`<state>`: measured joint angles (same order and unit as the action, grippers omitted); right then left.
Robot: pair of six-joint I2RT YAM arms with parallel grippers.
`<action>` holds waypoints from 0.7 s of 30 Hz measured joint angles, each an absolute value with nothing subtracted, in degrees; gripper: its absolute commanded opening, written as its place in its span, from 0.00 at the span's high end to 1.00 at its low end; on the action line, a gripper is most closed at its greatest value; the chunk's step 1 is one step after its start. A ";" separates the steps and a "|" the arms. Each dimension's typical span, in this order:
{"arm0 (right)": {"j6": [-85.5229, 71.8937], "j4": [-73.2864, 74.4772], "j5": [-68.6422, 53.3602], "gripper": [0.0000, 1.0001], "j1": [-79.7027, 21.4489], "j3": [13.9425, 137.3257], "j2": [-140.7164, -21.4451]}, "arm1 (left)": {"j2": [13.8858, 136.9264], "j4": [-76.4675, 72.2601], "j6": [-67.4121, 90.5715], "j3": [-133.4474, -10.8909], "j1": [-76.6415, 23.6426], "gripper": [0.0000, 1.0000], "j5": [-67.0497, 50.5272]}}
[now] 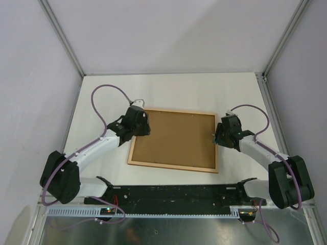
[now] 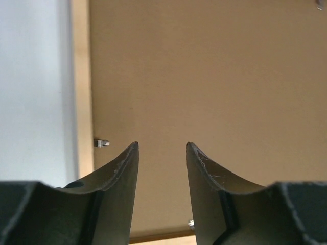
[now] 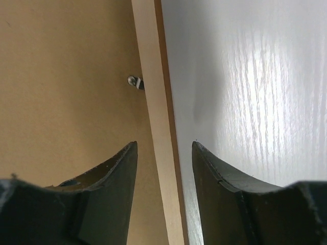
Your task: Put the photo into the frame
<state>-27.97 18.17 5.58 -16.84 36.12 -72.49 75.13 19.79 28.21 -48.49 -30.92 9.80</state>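
- Top external: frame (image 1: pixel 171 167) lies back-up on the desk (image 1: pixel 204 92), board (image 1: pixel 173 138) seated inside; photo unseen, likely underneath.
- Left wrist: left tool (image 2: pixel 162 148) open, empty, above the board beside a clip (image 2: pixel 102 143).
- Right wrist: right tool (image 3: pixel 164 145) open, empty, over the rail (image 3: pixel 150 51), perhaps for its clip (image 3: pixel 135 81).

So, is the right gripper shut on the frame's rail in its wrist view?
No, the right gripper is open, its fingers apart, with the pale rail of the frame showing in the gap.
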 measured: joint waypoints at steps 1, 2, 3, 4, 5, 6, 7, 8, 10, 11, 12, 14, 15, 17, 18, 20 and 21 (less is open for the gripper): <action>-28.29 18.22 5.58 0.51 -17.04 35.62 -72.49 | 74.83 19.68 28.36 -48.49 -32.21 0.52 9.80; -28.49 18.41 5.61 0.52 -17.28 35.22 -72.49 | 74.59 19.51 28.47 -48.47 -33.21 0.52 9.78; -28.71 18.59 5.65 0.53 -17.58 34.89 -72.49 | 74.32 19.33 28.51 -48.42 -34.48 0.51 9.82; -28.93 18.65 5.74 0.56 -17.93 34.61 -72.49 | 74.13 19.22 28.51 -48.42 -35.62 0.51 9.85; -28.99 18.76 5.85 0.57 -18.31 34.44 -72.49 | 73.97 19.00 28.53 -48.36 -36.71 0.51 9.87; -29.15 18.81 6.04 0.59 -18.63 34.35 -72.49 | 73.82 18.85 28.51 -48.31 -37.71 0.51 9.91; -29.39 18.79 6.24 0.62 -19.00 34.28 -72.49 | 73.73 18.70 28.51 -48.23 -38.70 0.50 9.98; -29.61 18.79 6.46 0.64 -19.40 34.22 -72.49 | 73.67 18.50 28.51 -48.10 -39.64 0.50 10.22; -30.09 18.76 6.92 0.67 -20.16 34.06 -72.49 | 73.47 18.33 28.49 -47.66 -41.30 0.50 10.63; -30.15 18.79 7.22 0.68 -20.56 34.02 -72.49 | 73.45 18.35 28.49 -47.53 -41.91 0.50 10.85; -30.26 18.79 7.60 0.71 -20.88 33.98 -72.49 | 73.45 18.24 28.47 -47.40 -42.65 0.50 11.05; -30.35 18.81 8.25 0.76 -21.28 33.95 -72.51 | 73.45 18.09 28.42 -47.20 -43.92 0.50 11.53; -30.39 18.81 8.49 0.79 -21.43 33.91 -72.53 | 73.45 17.98 28.40 -47.09 -44.49 0.49 11.84; -30.28 18.81 8.95 0.86 -21.67 33.87 -72.55 | 73.28 17.67 28.23 -46.72 -45.63 0.48 12.21; -30.15 18.83 9.13 0.89 -21.71 33.87 -72.55 | 73.10 17.50 28.03 -46.48 -46.41 0.47 12.47; -29.85 18.81 9.52 0.95 -21.74 33.87 -72.58 | 72.64 17.15 27.86 -46.04 -48.29 0.46 13.10; -29.74 18.79 9.69 0.97 -21.85 33.89 -72.58 | 72.36 16.93 27.77 -45.87 -49.28 0.46 13.41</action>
<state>-29.74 18.79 9.69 -21.85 33.89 -72.58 72.36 16.93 27.77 -45.87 -49.28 13.41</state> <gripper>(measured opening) 0.129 0.528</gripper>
